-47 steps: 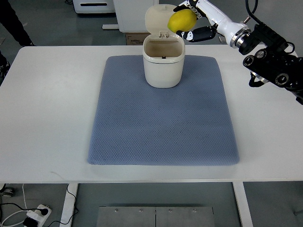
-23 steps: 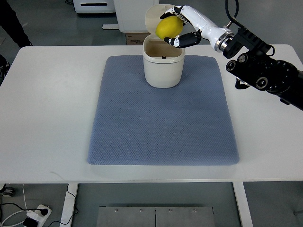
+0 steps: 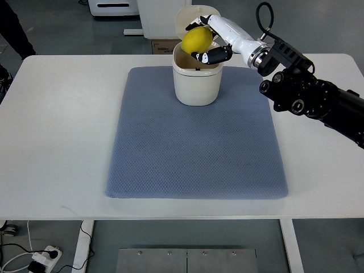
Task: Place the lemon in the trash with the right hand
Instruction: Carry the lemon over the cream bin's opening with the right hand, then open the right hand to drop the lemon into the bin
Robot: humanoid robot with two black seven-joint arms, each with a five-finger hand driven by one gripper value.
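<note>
A yellow lemon hangs over the open mouth of the cream trash bin, held in my right hand, which is shut on it with white and black fingers wrapped around its far side. The bin stands at the back of the blue mat with its lid tipped up behind the lemon. My right arm reaches in from the right edge across the table's back right. The left arm does not show.
The white table carries the mat. A person's dark leg stands off the table's far left corner. Cabinets and a cardboard box lie behind the table.
My right hand has carried the lemon leftward and slightly down, from right of the bin's lid to directly over the bin's opening. The arm has swung further in over the table.
</note>
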